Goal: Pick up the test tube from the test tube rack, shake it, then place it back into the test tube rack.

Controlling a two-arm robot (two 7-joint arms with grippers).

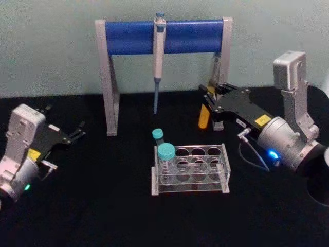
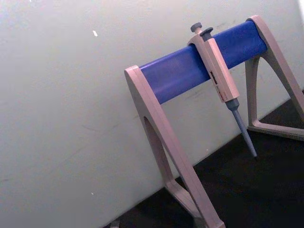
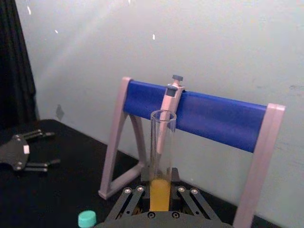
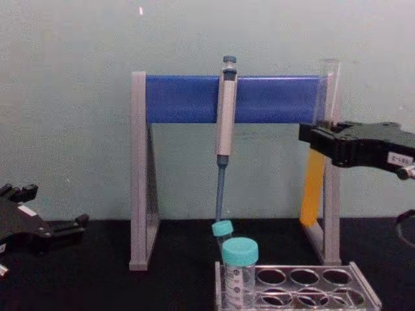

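Observation:
My right gripper (image 1: 207,99) is shut on the test tube (image 1: 204,116), a slim clear tube with orange-yellow liquid in its lower half. It holds the tube upright in the air, behind the right end of the test tube rack (image 1: 224,150). The chest view shows the test tube (image 4: 314,184) gripped at mid-height by the right gripper (image 4: 316,144), well above the rack (image 4: 366,286). From the right wrist, the tube (image 3: 161,156) rises between the fingers (image 3: 135,192). At the far left my left gripper (image 1: 69,121) rests low over the table, open and empty.
Two teal-capped tubes (image 1: 165,152) (image 1: 158,135) stand at the rack's left end. Behind the rack is a grey-and-blue pipette stand (image 1: 164,36) with a pipette (image 1: 158,51) hanging from it. Black table lies between the left gripper and the rack.

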